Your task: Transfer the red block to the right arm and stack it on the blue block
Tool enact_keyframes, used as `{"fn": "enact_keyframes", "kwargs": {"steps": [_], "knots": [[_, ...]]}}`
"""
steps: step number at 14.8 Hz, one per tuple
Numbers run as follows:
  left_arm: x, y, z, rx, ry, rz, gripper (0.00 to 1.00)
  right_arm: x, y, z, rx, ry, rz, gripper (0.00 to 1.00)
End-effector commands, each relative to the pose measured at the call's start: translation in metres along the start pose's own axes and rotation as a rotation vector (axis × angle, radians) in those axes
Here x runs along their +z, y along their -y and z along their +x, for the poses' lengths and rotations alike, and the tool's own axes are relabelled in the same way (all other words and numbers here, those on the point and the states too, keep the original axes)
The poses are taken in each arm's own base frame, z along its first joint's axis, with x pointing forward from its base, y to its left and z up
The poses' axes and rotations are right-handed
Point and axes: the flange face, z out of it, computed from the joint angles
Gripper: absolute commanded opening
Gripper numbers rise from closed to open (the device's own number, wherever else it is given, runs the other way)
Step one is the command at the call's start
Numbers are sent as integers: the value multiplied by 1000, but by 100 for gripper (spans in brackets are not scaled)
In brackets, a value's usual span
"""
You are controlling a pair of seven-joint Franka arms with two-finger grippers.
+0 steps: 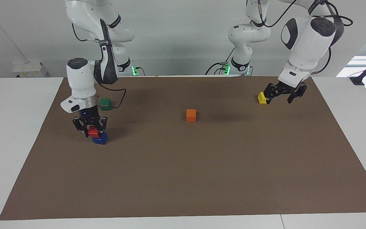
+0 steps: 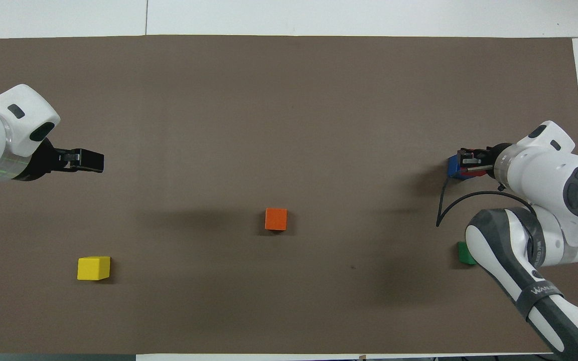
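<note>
The red block [image 1: 93, 131] rests on top of the blue block [image 1: 101, 139] toward the right arm's end of the brown mat. My right gripper [image 1: 91, 128] points down at a tilt and is shut on the red block. From overhead the right gripper [image 2: 469, 161] covers most of the red block [image 2: 471, 173], and only an edge of the blue block [image 2: 452, 166] shows. My left gripper [image 1: 279, 99] hangs open and holds nothing, over the mat at the left arm's end; in the overhead view the left gripper [image 2: 91, 161] is over bare mat.
An orange cube [image 1: 191, 115] lies mid-mat. A yellow cube [image 1: 261, 97] sits toward the left arm's end, close to the left gripper. A green cube [image 1: 106, 104] and a looping black cable [image 2: 444, 200] lie nearer to the robots than the stack.
</note>
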Motion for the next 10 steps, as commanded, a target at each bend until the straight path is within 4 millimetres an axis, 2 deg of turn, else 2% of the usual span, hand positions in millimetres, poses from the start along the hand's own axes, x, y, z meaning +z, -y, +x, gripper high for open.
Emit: {"fn": "enact_keyframes", "kwargs": {"steps": [1, 4, 8, 10], "knots": [[-11, -9, -7, 18, 24, -11, 100, 0, 1, 0, 5, -15, -9, 0], [-32, -8, -11, 28, 39, -8, 100, 5, 0, 0, 7, -12, -9, 0], [-46, -12, -12, 32, 24, -7, 100, 6, 0, 1, 7, -10, -9, 0], [-41, -4, -15, 14, 32, -6, 100, 6, 0, 1, 7, -10, -9, 0]]}}
